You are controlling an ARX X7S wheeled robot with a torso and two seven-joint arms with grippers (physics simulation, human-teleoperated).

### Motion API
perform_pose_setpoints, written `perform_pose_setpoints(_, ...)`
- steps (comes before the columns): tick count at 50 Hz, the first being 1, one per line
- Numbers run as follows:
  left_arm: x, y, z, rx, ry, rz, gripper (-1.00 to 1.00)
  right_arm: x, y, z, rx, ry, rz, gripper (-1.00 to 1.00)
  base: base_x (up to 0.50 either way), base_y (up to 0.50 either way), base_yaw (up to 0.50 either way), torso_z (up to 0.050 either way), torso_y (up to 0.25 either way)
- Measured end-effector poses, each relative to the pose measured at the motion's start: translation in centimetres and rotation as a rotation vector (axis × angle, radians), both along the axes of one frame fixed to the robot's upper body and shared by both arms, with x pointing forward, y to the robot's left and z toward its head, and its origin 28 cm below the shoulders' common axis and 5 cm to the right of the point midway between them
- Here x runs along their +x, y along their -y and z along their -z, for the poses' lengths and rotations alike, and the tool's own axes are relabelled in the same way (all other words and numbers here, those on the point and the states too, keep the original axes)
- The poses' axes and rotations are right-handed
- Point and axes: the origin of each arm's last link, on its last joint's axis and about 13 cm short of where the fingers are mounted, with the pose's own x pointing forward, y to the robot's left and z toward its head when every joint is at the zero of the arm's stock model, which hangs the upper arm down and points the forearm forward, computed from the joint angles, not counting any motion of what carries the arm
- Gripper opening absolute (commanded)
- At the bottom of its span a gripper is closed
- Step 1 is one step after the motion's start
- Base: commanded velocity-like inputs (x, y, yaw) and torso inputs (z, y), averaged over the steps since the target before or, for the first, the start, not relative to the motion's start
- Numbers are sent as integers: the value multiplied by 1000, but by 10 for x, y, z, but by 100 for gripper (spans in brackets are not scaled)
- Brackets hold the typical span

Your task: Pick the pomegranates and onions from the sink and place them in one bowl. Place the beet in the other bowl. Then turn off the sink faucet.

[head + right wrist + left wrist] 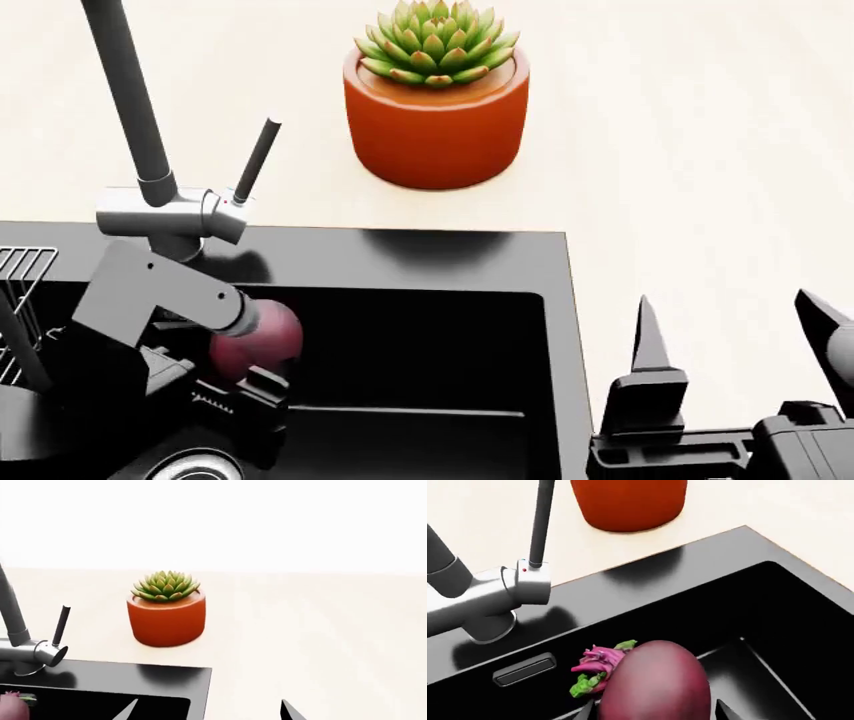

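My left gripper (655,713) is shut on the beet (657,682), a dark maroon root with a pink-green stem tuft (599,666). It holds the beet over the black sink (647,580), near the faucet (494,595). In the head view the beet (263,335) shows past my left arm, inside the sink (441,255), below the faucet (167,215) and its lever (254,160). My right gripper (731,330) is open and empty over the counter, right of the sink; in the right wrist view (208,710) its jaws are spread wide. Pomegranates, onions and both bowls are out of view.
An orange pot with a green succulent (434,110) stands on the pale counter behind the sink; it also shows in the right wrist view (167,612). A steel drain strainer (200,465) and a wire rack (20,270) are at the sink's left.
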Motion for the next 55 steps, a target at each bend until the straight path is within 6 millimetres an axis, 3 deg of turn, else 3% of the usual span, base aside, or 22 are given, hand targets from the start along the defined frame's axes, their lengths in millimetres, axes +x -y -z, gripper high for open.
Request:
perform_pose_setpoints(20,-30,-23,-28,-158,208,100,-100,4,0,-9,-27,50,-36,100,0,0,0,0,0)
perform_pose_setpoints(31,-37,-30,-38,-193,245,101,-100,2,0,-7,-6,49,-27,100,-370,-96,0,0,1)
perform_pose_setpoints(55,-42,-25,-38,-220,238,109,-100,-4,3,-1,22,24,-3,100,-107,-431,0,0,0)
